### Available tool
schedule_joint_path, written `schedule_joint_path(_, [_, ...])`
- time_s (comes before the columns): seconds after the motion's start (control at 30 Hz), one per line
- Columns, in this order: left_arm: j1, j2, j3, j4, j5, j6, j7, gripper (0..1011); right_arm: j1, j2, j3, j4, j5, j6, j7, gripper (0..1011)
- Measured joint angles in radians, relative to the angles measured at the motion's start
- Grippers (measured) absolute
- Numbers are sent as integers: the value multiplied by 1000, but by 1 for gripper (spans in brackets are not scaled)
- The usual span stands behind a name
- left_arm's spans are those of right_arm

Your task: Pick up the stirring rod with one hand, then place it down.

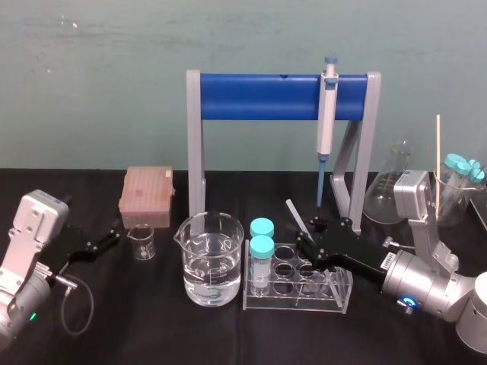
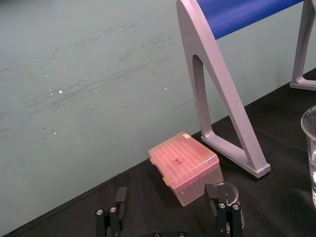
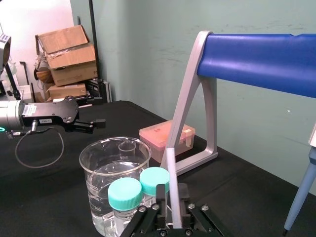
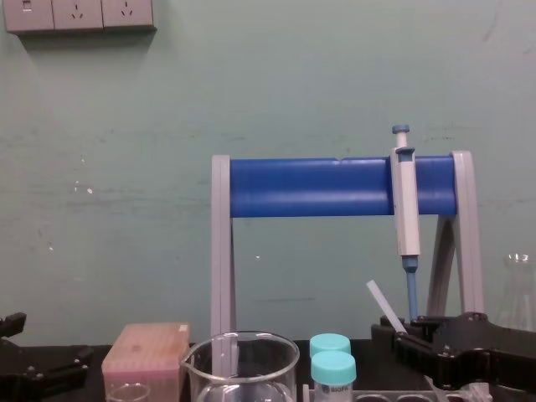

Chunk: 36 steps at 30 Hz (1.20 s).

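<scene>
- Starting at the far left, the left gripper [image 1: 109,237] hangs low over the table [image 1: 144,331] beside the pink box [image 1: 147,196]. Its jaws are spread wide with nothing between them, and it is well apart from the task's thing.
- At centre, the large beaker [image 1: 211,258] stands just left of the tube rack [image 1: 300,304].
- Right of centre, the right gripper [image 1: 310,234] has its jaws pressed onto the stirring rod [image 1: 295,213] and pinches it near the upper end.
- The rod still stands in the right part of the rack.
- Its long axis is tilted: the free upper end rises from the jaws and leans left and far, toward the stand that carries the pipette [image 1: 327,114].
- Judgement: the right arm is just grasping the rod, and the lift and the placing remain.
- The set-down turns on that tilt. The rod must come level over bare table, and the rack still holds it with the beaker close on the left.
</scene>
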Motion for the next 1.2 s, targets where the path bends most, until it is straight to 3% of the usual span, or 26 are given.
schedule_joint_path(0.2, [0,0,0,0,0,0,0,1000,0,0,0,0,0,0,0,67])
schedule_joint_path(0.53, [0,0,0,0,0,0,0,1000,0,0,1,0,-1,0,0,67])
schedule_joint_path(0.73, [0,0,0,0,0,0,0,1000,-2,-11,42,-23,-5,-21,-21,67])
schedule_joint_path(0.93, [0,0,0,0,0,0,0,1000,10,-26,89,-54,-17,-92,-38,67])
schedule_joint_path(1.2, [0,0,0,0,0,0,0,1000,18,-60,154,-88,-34,-239,-50,68])
